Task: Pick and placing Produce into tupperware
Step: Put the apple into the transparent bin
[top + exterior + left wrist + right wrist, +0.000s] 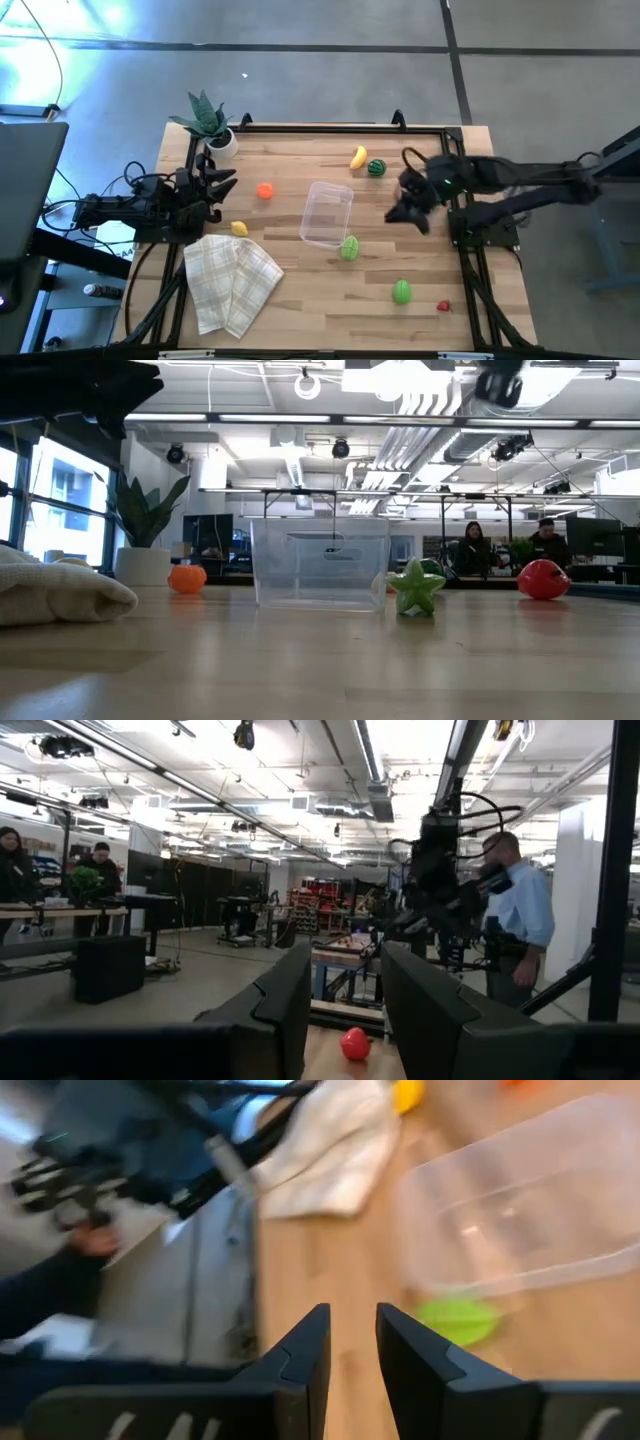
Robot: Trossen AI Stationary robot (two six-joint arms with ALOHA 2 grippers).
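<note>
Two narrow empty tools: left tool (222,183), right tool (400,213), banana (358,157) overhead only.

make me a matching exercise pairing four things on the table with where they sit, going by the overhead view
Things:
1. toy banana
2. potted plant
3. checked cloth
4. small red toy

Places:
A. near edge, on the left arm's side
B. far left corner
C. near right corner
D. far edge, beside the dark striped green toy

Pairs: 1-D, 2-B, 3-A, 4-C
</note>
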